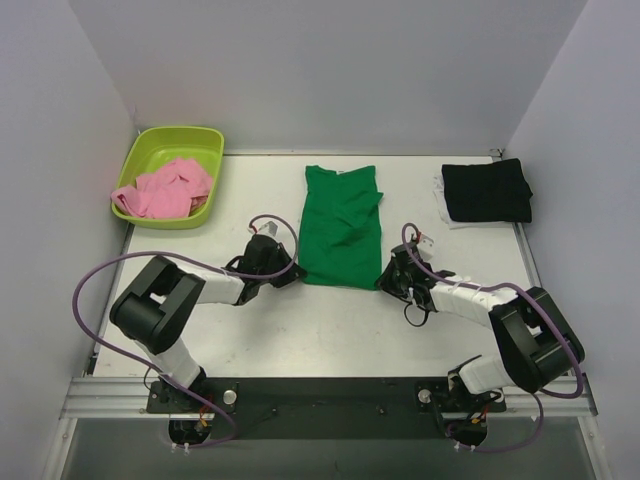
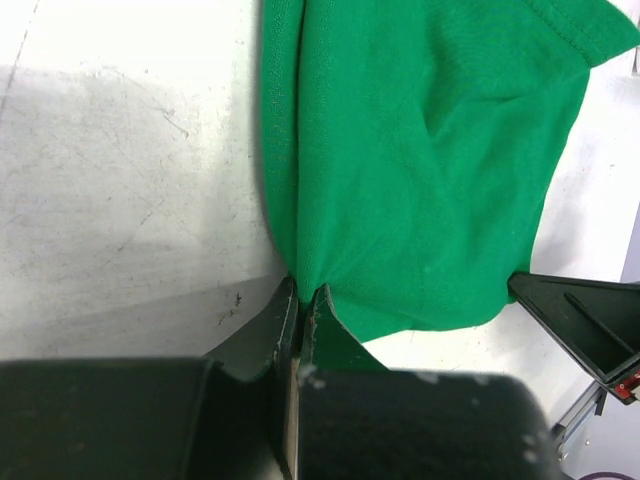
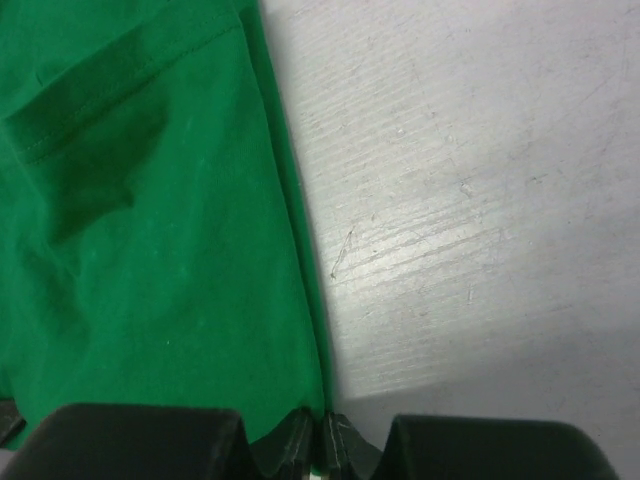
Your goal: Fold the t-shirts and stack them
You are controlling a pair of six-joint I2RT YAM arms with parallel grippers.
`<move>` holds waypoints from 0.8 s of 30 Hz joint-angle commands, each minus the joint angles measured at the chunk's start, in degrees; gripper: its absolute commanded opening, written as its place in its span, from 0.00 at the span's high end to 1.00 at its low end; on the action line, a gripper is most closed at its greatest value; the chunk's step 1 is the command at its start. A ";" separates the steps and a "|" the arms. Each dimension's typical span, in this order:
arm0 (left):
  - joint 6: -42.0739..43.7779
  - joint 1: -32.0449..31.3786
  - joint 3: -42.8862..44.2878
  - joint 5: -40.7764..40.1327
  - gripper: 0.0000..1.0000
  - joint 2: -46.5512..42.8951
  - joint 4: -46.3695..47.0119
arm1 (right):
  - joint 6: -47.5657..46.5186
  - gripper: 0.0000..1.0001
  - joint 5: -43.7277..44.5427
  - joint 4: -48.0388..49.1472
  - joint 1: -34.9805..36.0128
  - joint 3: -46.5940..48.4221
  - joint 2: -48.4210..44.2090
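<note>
Pinching the near left corner of the green t-shirt (image 2: 420, 170), my left end effector (image 2: 303, 298) has its 2 fingers clenched together, and the cloth puckers into a small gather where they bite. On my right wrist feed, the right end effector (image 3: 322, 425) is likewise clamped on the shirt's near right corner, its fingertips meeting right at the hem edge. Between the 2 grips the shirt lies on the counter (image 1: 330, 330) as a long narrow panel, already folded lengthwise, its collar end pointing toward the back wall. The fabric is bright, plain green with stitched hems, a few soft creases across the middle, and a sleeve tucked over on the right side. Farther out, the black t-shirt (image 1: 487, 190) sits folded into a flat rectangle at the far right corner of the counter. At the far left, the pink t-shirt (image 1: 165, 188) is crumpled inside a lime-green tub (image 1: 180, 131), spilling a little over its near rim.
</note>
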 commanded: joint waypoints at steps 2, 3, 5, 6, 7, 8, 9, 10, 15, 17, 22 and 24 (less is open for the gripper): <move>0.39 -0.97 -4.32 -0.11 1.00 -2.04 -4.24 | 0.19 1.00 -0.01 -2.53 0.60 -1.44 0.83; 0.31 -1.06 -4.93 -0.28 1.00 -2.48 -3.98 | 0.19 1.00 0.08 -2.53 0.60 -1.44 1.10; 0.13 -1.32 -6.33 -0.28 1.00 -3.89 -3.98 | 0.10 1.00 0.17 -2.44 0.60 -1.79 1.36; 0.04 -1.49 -6.87 -0.46 1.00 -4.33 -3.80 | 0.10 1.00 0.25 -2.27 0.77 -1.88 1.28; -0.13 -1.58 -7.39 -0.37 1.00 -5.29 -3.71 | 0.10 1.00 0.34 -2.18 0.77 -1.96 1.27; -0.22 -2.02 -8.53 -0.46 1.00 -5.73 -3.71 | 0.10 1.00 0.34 -2.18 1.04 -2.14 1.19; -0.40 -2.28 -9.15 -0.55 1.00 -6.26 -3.63 | 0.10 1.00 0.26 -2.00 1.21 -2.84 0.58; -0.66 -2.55 -9.68 -0.55 1.00 -7.48 -3.63 | 0.27 1.00 0.43 -1.91 1.47 -3.19 -0.04; -1.63 -5.88 -14.42 -2.56 1.00 -12.85 -5.03 | 0.80 1.00 2.18 -3.93 4.72 -7.14 -8.19; -2.50 -6.94 -15.83 -3.18 1.00 -16.10 -5.56 | 1.41 1.00 3.59 -5.86 6.39 -9.52 -11.72; -4.18 -11.60 -18.73 -6.26 1.00 -24.08 -9.51 | 4.31 1.00 10.44 -15.15 17.36 -12.77 -24.72; -5.05 -13.09 -19.09 -8.09 1.00 -28.12 -12.39 | 6.67 1.00 14.12 -19.03 20.71 -12.86 -29.02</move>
